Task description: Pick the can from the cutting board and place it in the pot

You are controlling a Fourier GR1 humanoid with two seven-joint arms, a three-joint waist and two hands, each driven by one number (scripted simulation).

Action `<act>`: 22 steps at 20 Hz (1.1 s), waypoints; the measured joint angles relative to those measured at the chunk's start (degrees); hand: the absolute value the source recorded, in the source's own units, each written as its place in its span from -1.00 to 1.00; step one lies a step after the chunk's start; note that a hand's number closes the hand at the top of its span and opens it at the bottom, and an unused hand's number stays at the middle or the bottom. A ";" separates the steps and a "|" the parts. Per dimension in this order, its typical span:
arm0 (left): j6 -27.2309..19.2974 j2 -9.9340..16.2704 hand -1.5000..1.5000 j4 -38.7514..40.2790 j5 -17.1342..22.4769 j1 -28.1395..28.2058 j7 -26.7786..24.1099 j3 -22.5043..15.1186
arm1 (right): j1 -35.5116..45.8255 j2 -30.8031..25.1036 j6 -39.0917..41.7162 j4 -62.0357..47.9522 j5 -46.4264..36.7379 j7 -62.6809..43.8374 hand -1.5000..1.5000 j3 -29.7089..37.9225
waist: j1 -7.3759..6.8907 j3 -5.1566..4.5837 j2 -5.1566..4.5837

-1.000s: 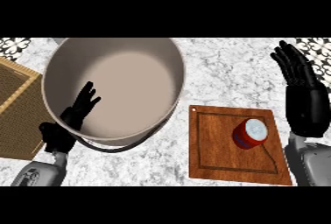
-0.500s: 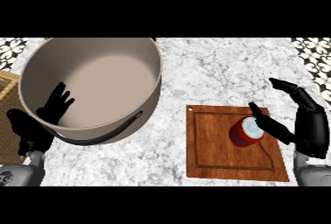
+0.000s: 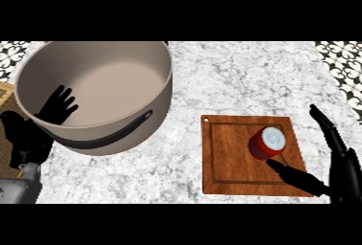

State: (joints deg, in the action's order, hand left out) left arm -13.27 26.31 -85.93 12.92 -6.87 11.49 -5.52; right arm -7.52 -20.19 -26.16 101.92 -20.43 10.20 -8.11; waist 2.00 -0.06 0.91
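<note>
A red can with a white lid (image 3: pixel 268 142) stands upright on the wooden cutting board (image 3: pixel 226 162) at the right of the head view. My right hand (image 3: pixel 338 160) is open just right of the board, its thumb reaching over the board to just below the can and its fingers stretched up past the board's right edge. The can lies between thumb and fingers, untouched. A large beige pot (image 3: pixel 134 76) with a dark band sits at the upper left. My left hand (image 3: pixel 55 107) stays open at the pot's near left rim, fingers up.
The counter (image 3: pixel 240 76) is white marble. A woven mat (image 3: pixel 7 91) shows at the far left edge behind the pot. Patterned tile (image 3: pixel 343 62) shows at the upper right corner.
My right hand has dropped lower and come in beside the board, its thumb now under the can. The view has shifted, so pot and board sit further left and up.
</note>
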 measured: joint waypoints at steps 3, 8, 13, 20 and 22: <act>0.78 0.37 0.00 -1.04 0.63 0.76 0.09 -0.52 | -2.95 -4.20 2.46 3.06 -4.08 -6.37 -1.00 -0.04 | 0.07 -0.13 0.01; 1.62 0.62 0.00 -2.30 1.64 0.96 0.32 -1.26 | -6.45 -11.19 10.09 8.35 -8.93 -17.39 -1.00 -0.84 | -0.22 -0.32 -0.19; 1.81 0.32 0.00 -2.62 2.27 0.52 -0.07 -2.08 | -7.91 -15.94 20.07 13.20 -9.99 -28.14 -1.00 -3.61 | -1.05 -0.35 -0.55; 1.90 0.65 0.00 -2.23 2.95 -0.52 0.89 -2.76 | -6.75 -18.14 29.65 19.40 -9.00 -41.80 -1.00 -5.84 | -1.70 -0.23 -0.64; 1.82 0.54 0.00 -2.07 2.93 -0.47 0.44 -3.03 | -5.90 -17.94 31.20 20.48 -8.89 -45.38 -1.00 -6.14 | -1.90 -0.22 -0.66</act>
State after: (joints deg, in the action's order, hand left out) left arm -11.45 26.85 -88.00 15.85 -7.34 11.92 -8.55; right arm -13.42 -38.13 5.05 122.40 -29.33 -35.18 -14.25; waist 0.10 -0.28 0.25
